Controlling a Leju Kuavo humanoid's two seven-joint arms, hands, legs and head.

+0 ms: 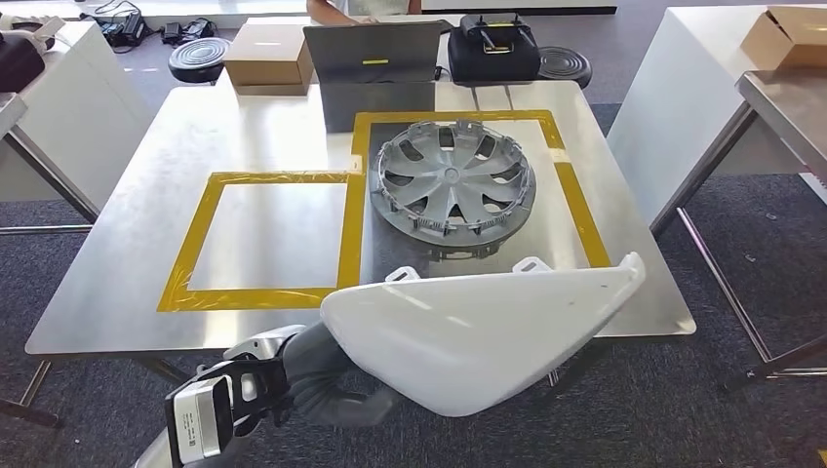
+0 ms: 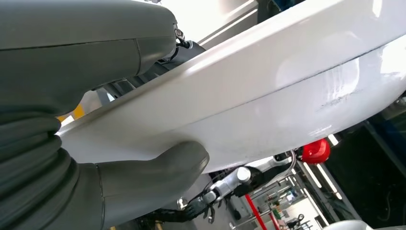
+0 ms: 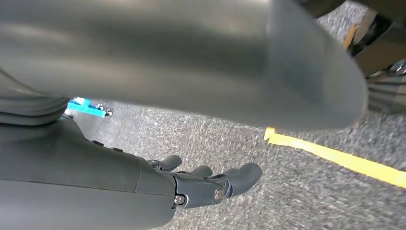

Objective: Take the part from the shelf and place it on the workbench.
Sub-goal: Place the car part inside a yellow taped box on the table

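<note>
My left hand (image 2: pixel 86 187) grasping white part (image 1: pixel 478 331) over worktop's (image 1: pixel 127 292) near edge; right hand (image 3: pixel 201 184) released, fingers (image 3: pixel 244 173) apart above floor.

no legible text, labels, brands or numbers on anything

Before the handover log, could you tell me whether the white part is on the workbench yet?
Not yet: the left robot hand holds the white moulded plastic panel above the workbench's near edge.

Hubcap (image 1: pixel 455 185) on workbench (image 1: pixel 127 244) right half; held part (image 1: pixel 478 331) before near edge, seemingly above it.
</note>
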